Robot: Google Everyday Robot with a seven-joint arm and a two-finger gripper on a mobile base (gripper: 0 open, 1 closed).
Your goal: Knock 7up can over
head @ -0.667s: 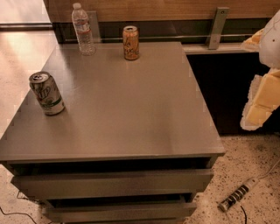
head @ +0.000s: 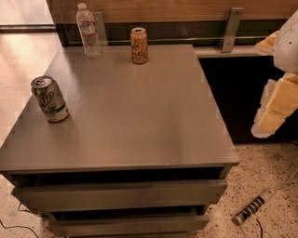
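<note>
Two cans counted, plus one bottle, all on one grey bench (head: 139, 125). Near the left edge: the one 7up can (head: 49, 99), upright, long axis vertical, pull-tab end up. Along the back: water bottle (head: 88, 31), then orange can (head: 139, 45). Far right, beyond the bench edge, well apart from the 7up can: one claw (head: 267, 86), spread apart, gripping nothing.

We see a grey cabinet (head: 139, 121) with drawers (head: 116, 195) standing on a speckled floor (head: 272, 169), a wood-panelled wall (head: 186, 9) behind it, a power strip (head: 253, 208) lying at right, and light glaring off the floor at left.
</note>
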